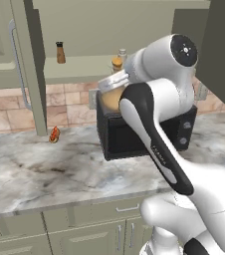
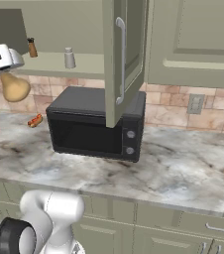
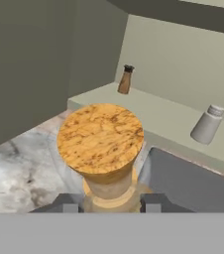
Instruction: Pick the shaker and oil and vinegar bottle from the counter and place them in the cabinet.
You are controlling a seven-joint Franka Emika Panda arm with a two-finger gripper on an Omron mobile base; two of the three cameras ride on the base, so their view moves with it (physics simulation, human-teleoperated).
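Item: oil and vinegar bottle [image 3: 101, 149], tan flask with a cork-patterned stopper. Location: held in the air to the left of the black microwave [image 2: 95, 123], just below and in front of the cabinet [image 1: 79, 30] shelf [image 3: 183, 124]. In the right base view its bulbous base [image 2: 15, 87] hangs under the gripper [image 2: 5, 58].

Holder: gripper [image 3: 109, 202], jaws closed on the bottle's neck, one fingertip [image 3: 67, 203] to each side in the hand view.

Item: shaker [image 3: 207, 124], light grey with a silvery top. Location: upright on the cabinet shelf, to the right of the bottle's line of approach. Judged already placed.

Item: brown shaker [image 3: 125, 79], dark cap. Location: upright further back on the same shelf, toward the left.

Item: small orange-red item [image 1: 54, 134]. Location: on the counter [image 1: 45, 169] near the backsplash, left of the microwave.

Status, judged: second object in transit; shelf placement not yet done.

Risks, judged:
- Wide base catches the shelf's front edge if carried in too low.
- Bottle or gripper knocks the grey shaker over if the path drifts right.
- Open door [image 2: 121, 54] stands close by; the arm could brush it.
- Thin-neck grip may let the bottle swing or slip.
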